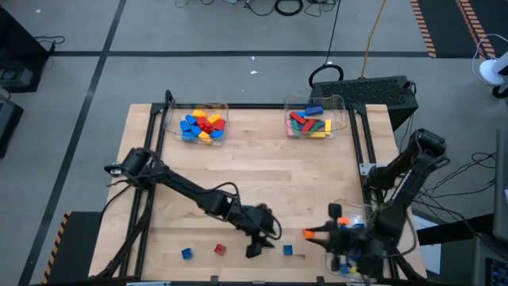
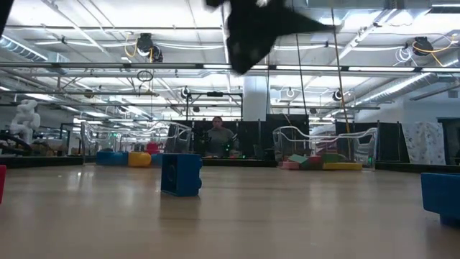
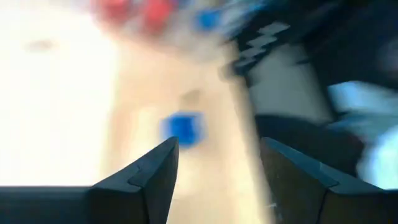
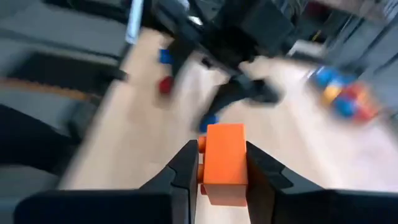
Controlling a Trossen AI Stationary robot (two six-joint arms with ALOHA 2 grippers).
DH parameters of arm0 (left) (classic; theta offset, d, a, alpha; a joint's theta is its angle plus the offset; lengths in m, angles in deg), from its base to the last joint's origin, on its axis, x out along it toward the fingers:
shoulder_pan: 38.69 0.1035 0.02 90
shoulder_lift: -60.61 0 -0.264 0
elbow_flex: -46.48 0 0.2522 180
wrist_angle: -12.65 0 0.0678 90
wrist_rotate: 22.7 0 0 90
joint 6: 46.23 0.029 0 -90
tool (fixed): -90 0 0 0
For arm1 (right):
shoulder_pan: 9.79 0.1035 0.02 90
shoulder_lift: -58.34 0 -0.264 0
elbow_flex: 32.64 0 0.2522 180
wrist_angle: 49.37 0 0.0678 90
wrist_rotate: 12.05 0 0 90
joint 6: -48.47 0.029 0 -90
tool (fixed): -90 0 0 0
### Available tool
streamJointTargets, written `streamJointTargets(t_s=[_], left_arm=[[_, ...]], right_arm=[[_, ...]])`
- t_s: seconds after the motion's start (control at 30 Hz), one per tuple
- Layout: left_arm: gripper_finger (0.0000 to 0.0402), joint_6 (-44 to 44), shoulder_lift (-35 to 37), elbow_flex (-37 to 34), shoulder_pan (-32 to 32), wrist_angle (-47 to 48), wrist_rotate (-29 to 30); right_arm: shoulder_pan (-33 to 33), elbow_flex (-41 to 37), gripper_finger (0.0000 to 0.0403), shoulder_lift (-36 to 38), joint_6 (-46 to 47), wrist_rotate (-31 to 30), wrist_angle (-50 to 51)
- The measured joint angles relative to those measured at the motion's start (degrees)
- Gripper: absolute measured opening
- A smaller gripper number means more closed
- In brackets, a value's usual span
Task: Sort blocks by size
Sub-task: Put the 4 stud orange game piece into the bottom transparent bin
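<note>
My right gripper (image 4: 222, 163) is shut on an orange block (image 4: 224, 158) near the table's front right (image 1: 313, 233). My left gripper (image 3: 217, 163) stands open above the front middle of the table (image 1: 259, 241), with nothing between its fingers. A small blue block (image 3: 183, 127) lies on the table just beyond them (image 1: 288, 250). A red block (image 1: 220, 249) and another blue block (image 1: 186, 253) lie flat on the wood farther left along the front edge. My right gripper pinches the orange block between its two fingers, one on each of two opposite faces (image 4: 239, 163). The fingers come from the table's right side, slanting a little downward. The block is lifted clear of the table and sticks out past the fingertips.
Two clear trays stand at the back: the left one (image 1: 168, 119) holds blue, yellow, red and orange blocks, the right one (image 1: 347, 119) red, green, blue and yellow ones. The bare wood between them and the front row is free. A black box (image 1: 381, 89) sits behind the right tray.
</note>
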State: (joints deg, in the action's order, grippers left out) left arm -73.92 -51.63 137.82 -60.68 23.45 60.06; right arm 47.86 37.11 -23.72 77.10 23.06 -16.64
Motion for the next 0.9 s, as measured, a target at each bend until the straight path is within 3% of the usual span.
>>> streamJointTargets(t_s=[0.17,0.27,0.43,0.6,0.9], left_arm=[[0.0229,4.79,2.92,-0.02,-2.63,17.18,10.88],[0.0229,13.02,3.74,0.0,-4.6,24.95,14.94],[0.023,27.25,3.77,-0.02,-7.03,34.74,18.3],[0.023,35.03,3.77,-0.28,-7.15,36.47,19.12],[0.023,39.82,-0.03,-0.33,-3.92,33.82,16.78]], right_arm=[[3.98,0.84,0.0072,4.89,21.23,10.98,9.55],[6.69,0.84,0.0081,5.4,30.09,18.21,13.83],[9.82,0.84,0.0079,4.16,44.53,22.74,20.59],[11.95,0.83,0.0083,1.04,54.17,27.69,23.75],[12.6,0.81,0.0171,-4.72,62.09,37.5,23.35]])
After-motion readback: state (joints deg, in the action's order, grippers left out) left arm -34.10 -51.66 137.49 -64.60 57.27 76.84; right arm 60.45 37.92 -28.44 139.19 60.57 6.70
